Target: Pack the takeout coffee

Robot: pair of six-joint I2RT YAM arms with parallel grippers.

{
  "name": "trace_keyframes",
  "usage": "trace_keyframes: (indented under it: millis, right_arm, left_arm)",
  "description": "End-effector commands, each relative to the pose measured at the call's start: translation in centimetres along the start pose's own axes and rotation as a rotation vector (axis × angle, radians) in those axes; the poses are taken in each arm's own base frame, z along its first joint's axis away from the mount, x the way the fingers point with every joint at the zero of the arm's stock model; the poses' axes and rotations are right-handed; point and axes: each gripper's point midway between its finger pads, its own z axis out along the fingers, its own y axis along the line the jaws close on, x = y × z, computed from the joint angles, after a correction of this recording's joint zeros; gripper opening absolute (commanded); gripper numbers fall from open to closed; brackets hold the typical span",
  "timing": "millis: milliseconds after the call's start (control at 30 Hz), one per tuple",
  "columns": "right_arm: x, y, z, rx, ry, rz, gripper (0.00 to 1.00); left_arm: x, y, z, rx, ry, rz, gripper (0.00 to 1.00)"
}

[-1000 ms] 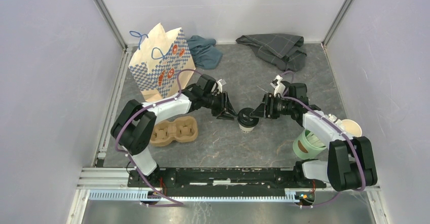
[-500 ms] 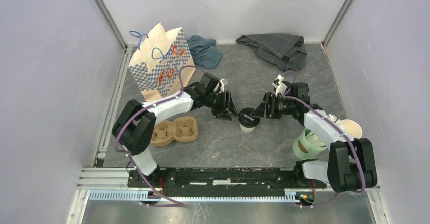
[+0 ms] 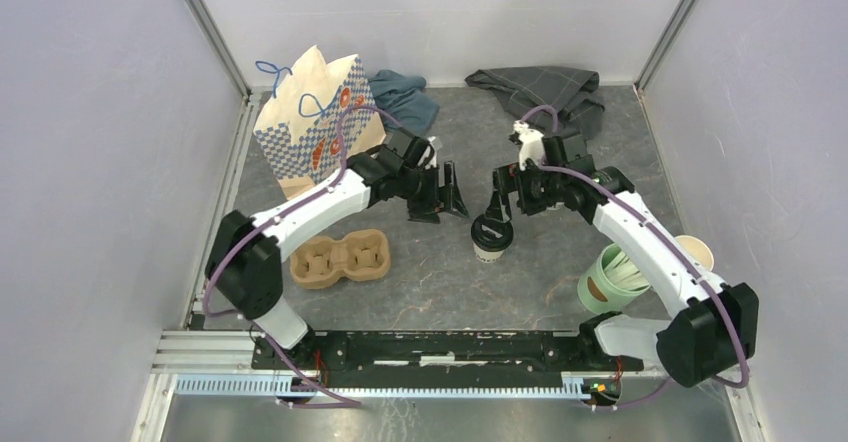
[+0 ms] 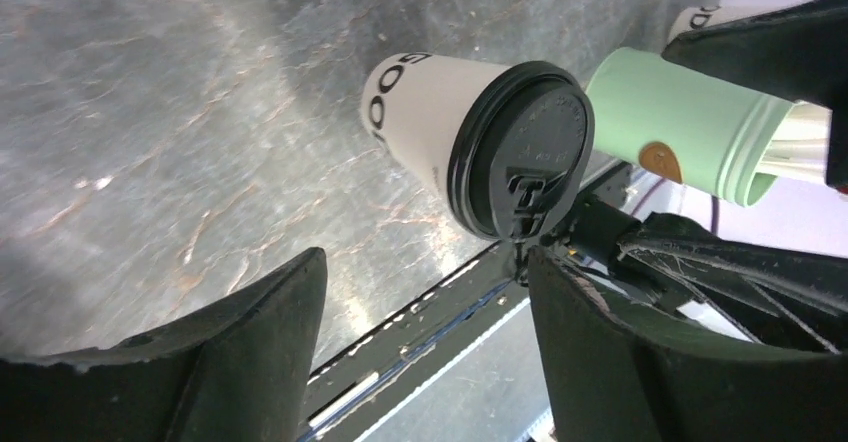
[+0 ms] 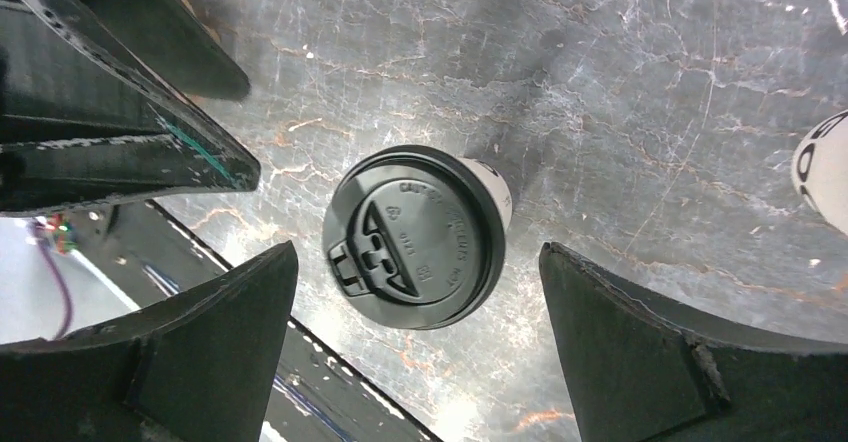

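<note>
We find the coffee cup (image 3: 489,239) upright on the grey table (image 3: 440,287), at the centre of the overhead frame, its black lid (image 5: 414,236) seated. The left gripper (image 3: 447,200) hangs just to its upper left, jaws apart, holding nothing. The right gripper (image 3: 498,204) hangs just above it, jaws wide apart, clear of the cup. The mint-green cup (image 3: 608,280) stands at lower right. The cardboard carrier (image 3: 342,258) lies at lower left, and the paper bag (image 3: 315,127) stands at upper left.
</note>
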Motion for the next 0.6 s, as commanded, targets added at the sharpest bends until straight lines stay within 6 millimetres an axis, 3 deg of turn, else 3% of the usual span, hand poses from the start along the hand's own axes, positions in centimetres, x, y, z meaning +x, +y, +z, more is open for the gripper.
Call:
trace_keyframes:
  millis: [0,100,267,567]
  right_arm:
    - [0.2,-1.2,-1.2,0.235,0.075,-0.109,0.98]
    - [-0.3,-0.1,-0.9,0.278,0.093,-0.162,0.98]
    - [-0.2,1.6,0.0,0.350,0.130,-0.218,0.98]
    - [0.9,3.1,1.5,0.419,0.172,-0.217,0.98]
  left_arm:
    - [-1.1,0.9,-5.0,-0.107,-0.147,0.081,0.83]
    - [-1.4,1.2,-7.8,-0.142,-0.245,0.068,0.88]
    - [-1.2,1.2,-10.5,-0.135,-0.335,0.048,0.92]
    - [-0.3,1.2,-10.7,-0.104,-0.331,0.030,0.92]
